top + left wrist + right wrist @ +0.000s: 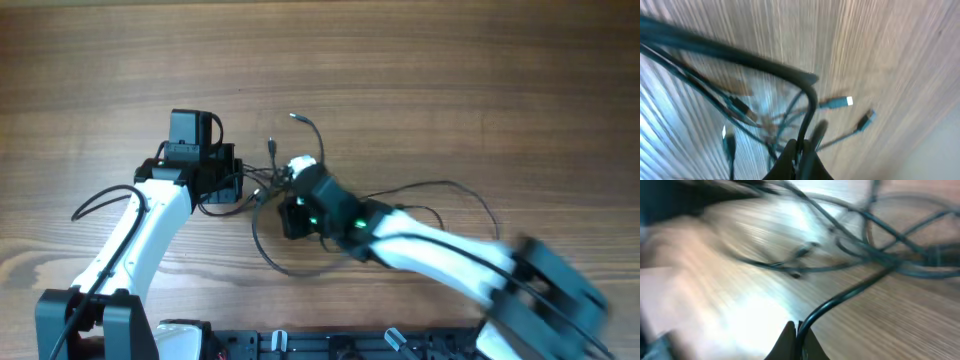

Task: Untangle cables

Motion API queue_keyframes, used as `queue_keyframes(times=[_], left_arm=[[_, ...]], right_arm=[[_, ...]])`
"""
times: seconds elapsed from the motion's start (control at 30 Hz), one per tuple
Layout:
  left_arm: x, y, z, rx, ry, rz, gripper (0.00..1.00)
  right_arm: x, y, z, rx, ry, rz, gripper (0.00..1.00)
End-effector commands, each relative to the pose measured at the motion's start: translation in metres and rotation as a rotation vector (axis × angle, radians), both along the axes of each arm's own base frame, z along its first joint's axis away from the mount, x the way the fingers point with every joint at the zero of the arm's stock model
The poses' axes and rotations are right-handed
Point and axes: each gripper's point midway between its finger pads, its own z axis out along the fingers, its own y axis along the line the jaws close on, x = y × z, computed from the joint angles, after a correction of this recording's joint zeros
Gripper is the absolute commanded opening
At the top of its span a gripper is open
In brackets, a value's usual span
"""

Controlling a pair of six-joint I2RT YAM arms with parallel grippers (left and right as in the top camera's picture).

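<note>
The thin dark cables [285, 265] lie tangled at the table's middle, with loops running right and plug ends [272, 146] sticking out at the back. My left gripper [240, 185] is shut on a cable strand [810, 107] at the tangle's left; plug ends [842, 102] show beyond it. My right gripper [290, 200] is shut on another cable strand [850, 297] at the tangle's right; the tangle [875, 255] lies beyond it. Both wrist views are blurred.
The wooden table [450, 90] stretches all round the tangle. A dark rail [330, 345] runs along the front edge. The right arm [460, 265] reaches in from the front right, over part of the cable loops.
</note>
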Motion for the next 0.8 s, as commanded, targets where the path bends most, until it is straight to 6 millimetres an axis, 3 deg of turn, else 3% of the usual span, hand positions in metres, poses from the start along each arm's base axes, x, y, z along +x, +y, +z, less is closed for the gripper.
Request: queue_keyframes(times=[0.0, 0.07, 0.13, 0.17, 0.2, 0.27, 0.33, 0.37, 0.43, 0.5, 0.53, 0.6, 0.63, 0.77], left_arm=[[-0.013, 0.039, -0.007, 0.224, 0.040, 0.021, 0.04], [-0.029, 0.055, -0.011, 0.313, 0.106, 0.044, 0.04], [-0.036, 0.062, -0.013, 0.350, 0.136, 0.050, 0.04], [-0.037, 0.062, -0.013, 0.349, 0.139, 0.049, 0.04], [-0.037, 0.062, -0.013, 0.349, 0.141, 0.049, 0.05], [-0.038, 0.062, -0.013, 0.350, 0.145, 0.048, 0.10], [-0.040, 0.062, -0.014, 0.350, 0.153, 0.047, 0.12], [-0.041, 0.062, -0.014, 0.351, 0.158, 0.046, 0.13], [-0.044, 0.062, -0.015, 0.352, 0.171, 0.043, 0.14], [-0.046, 0.062, -0.015, 0.353, 0.178, 0.042, 0.15], [-0.047, 0.062, -0.015, 0.354, 0.181, 0.042, 0.16], [-0.049, 0.063, -0.016, 0.354, 0.189, 0.040, 0.18], [-0.051, 0.063, -0.016, 0.355, 0.197, 0.039, 0.19], [-0.052, 0.063, -0.017, 0.356, 0.201, 0.039, 0.23]], right_arm=[[-0.008, -0.027, 0.130, 0.155, -0.312, 0.126, 0.04], [-0.001, -0.078, 0.186, 0.172, -0.464, 0.006, 0.05], [0.004, -0.126, 0.207, 0.138, -0.515, -0.133, 0.04], [0.009, -0.153, 0.206, 0.082, -0.528, -0.227, 0.04], [0.016, -0.189, 0.196, -0.032, -0.523, -0.360, 0.04], [0.019, -0.244, 0.164, -0.195, -0.413, -0.594, 0.04], [0.014, -0.262, 0.135, -0.225, -0.258, -0.723, 0.06], [0.006, -0.276, 0.108, -0.272, -0.114, -0.830, 0.12], [-0.004, -0.304, 0.068, -0.396, 0.064, -1.035, 0.09], [0.003, -0.312, 0.044, -0.492, 0.124, -1.073, 0.08], [0.012, -0.309, 0.029, -0.501, 0.171, -1.078, 0.25], [0.019, -0.294, 0.008, -0.499, 0.250, -0.969, 0.84], [0.017, -0.289, 0.001, -0.494, 0.291, -0.949, 1.00], [-0.003, -0.291, -0.003, -0.473, 0.402, -1.031, 1.00]])
